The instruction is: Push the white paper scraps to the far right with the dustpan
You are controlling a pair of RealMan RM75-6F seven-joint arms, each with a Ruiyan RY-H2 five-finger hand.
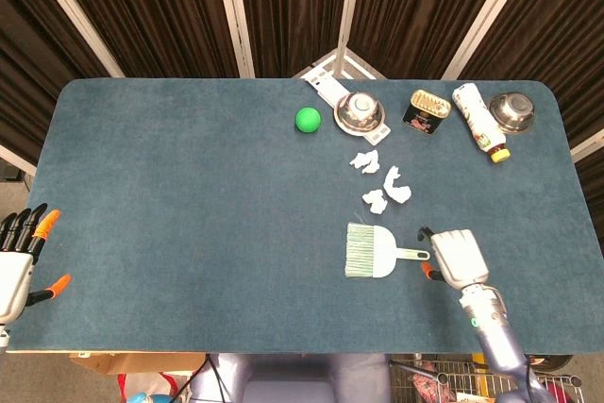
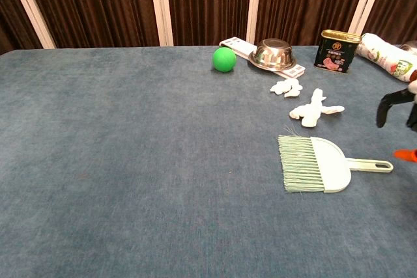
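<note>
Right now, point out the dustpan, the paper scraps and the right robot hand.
dustpan (image 1: 379, 254), head view, on the pan body.
paper scraps (image 1: 398, 188), head view, on one white piece of the cluster.
right robot hand (image 1: 455, 254), head view, on the white back of the hand.
</note>
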